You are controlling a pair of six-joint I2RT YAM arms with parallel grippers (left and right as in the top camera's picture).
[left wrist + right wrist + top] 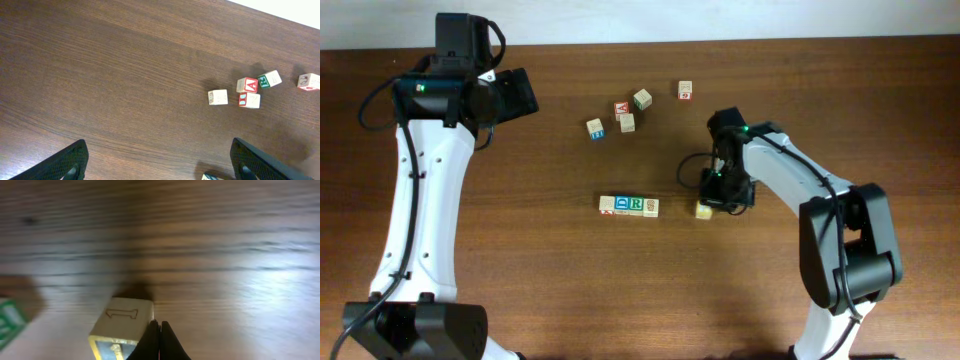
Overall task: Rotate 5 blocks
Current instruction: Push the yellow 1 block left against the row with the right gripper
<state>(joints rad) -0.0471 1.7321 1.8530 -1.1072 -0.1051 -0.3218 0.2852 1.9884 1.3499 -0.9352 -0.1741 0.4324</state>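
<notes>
As the right jaws press together, the yellow-faced cube (125,320) lies just beside them.

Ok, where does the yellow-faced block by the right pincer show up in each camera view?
Overhead: the yellow-faced block lies right of centre, just at the lower left of the right pincer.
Left wrist: not in it.
Right wrist: bottom, left of centre, a "1" on its top face, right beside the right pincer, which is shut.
Shared landmark: the right pincer, seen in overhead and right wrist only.
</notes>
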